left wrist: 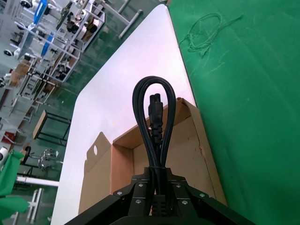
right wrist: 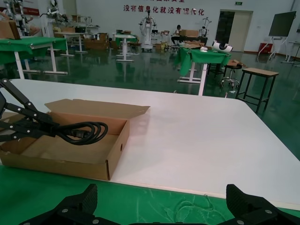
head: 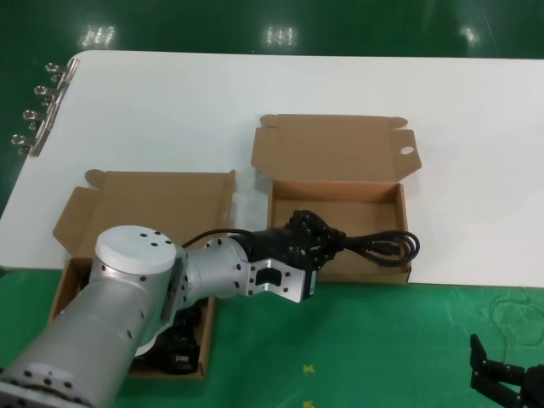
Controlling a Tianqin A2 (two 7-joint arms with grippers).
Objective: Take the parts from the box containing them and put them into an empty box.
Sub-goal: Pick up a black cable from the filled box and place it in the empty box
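**Left arm holds a coiled cable above the holed box**

The landmark is the shallow brown cardboard mailer box with the small round hole in its lid ear flap (head: 338, 223), standing open on the smooth white table (head: 170, 110) with its lid folded back flat. Its corrugated walls are low and square-cornered, and its matte floor shows bare.

Over this box's left part hangs the black left gripper (head: 308, 240), a jointed metal linkage with visible screws on a rounded silver arm. Its fingers are clenched on a black rubber-sheathed power cable bundled in a long narrow coil (head: 374, 246). The coil juts out from the fingers toward the box's right wall, above the floor rather than lying on it; in the left wrist view its glossy loop ends in a rounded bend with a moulded connector (left wrist: 153, 107) tucked inside.

To the left of the holed box, just beside it, sits the second brown cardboard mailer box with wide slanted lid flaps (head: 75, 223), largely covered by the silver arm; dark cable bundles (head: 174, 348) show in its near corner.

The black right gripper (head: 508, 382) waits well off to the right of the holed box, nearer the robot, over the green cloth (head: 399, 340), its angular fingers spread apart and holding nothing.
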